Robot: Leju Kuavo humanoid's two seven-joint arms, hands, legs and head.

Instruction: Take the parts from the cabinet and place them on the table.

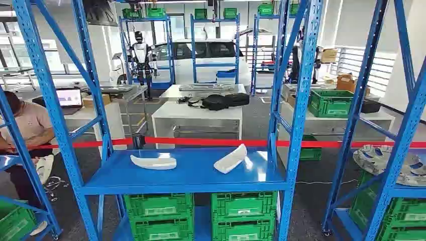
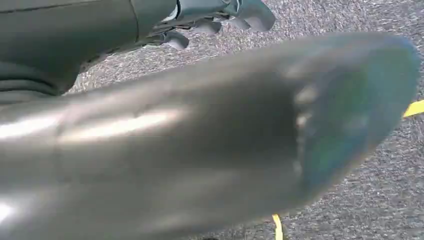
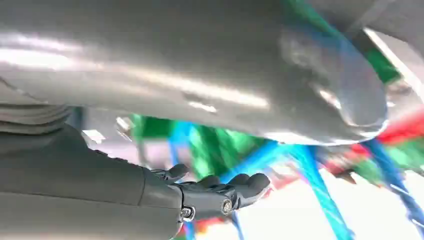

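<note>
Along the upper edge of the left wrist view, the left hand (image 2: 220,17) shows its grey thumb and darker fingers loosely curled above speckled grey carpet (image 2: 350,210), with nothing in it; whether the fingers are apart or drawn in I cannot tell. A yellow floor line (image 2: 414,108) crosses the carpet at the right edge of that frame.

Low in the centre of the right wrist view, the right hand (image 3: 215,192) reaches out with its dark fingers (image 3: 252,182) slightly bent and apart, holding nothing. Behind it lie blurred blue uprights and green shapes.

At the lower middle of the head view stands the blue cabinet (image 1: 301,100), and its blue shelf (image 1: 191,175) carries the two white parts. One white part (image 1: 153,161) lies flat toward the left of the shelf; the other white part (image 1: 231,158) rests tilted toward the right, well apart from the first. Below the shelf sit green crates (image 1: 201,216) side by side.

A red tape (image 1: 201,142) runs across the frame just behind the shelf. Beyond it, in the centre, is a white table (image 1: 196,115) with a black bag (image 1: 218,102) on top. At the left edge a person (image 1: 25,130) bends over near a laptop (image 1: 69,97). At the right edge a neighbouring rack holds a round silver wheel cover (image 1: 377,156). In the upper left distance stands another humanoid robot (image 1: 140,55).
</note>
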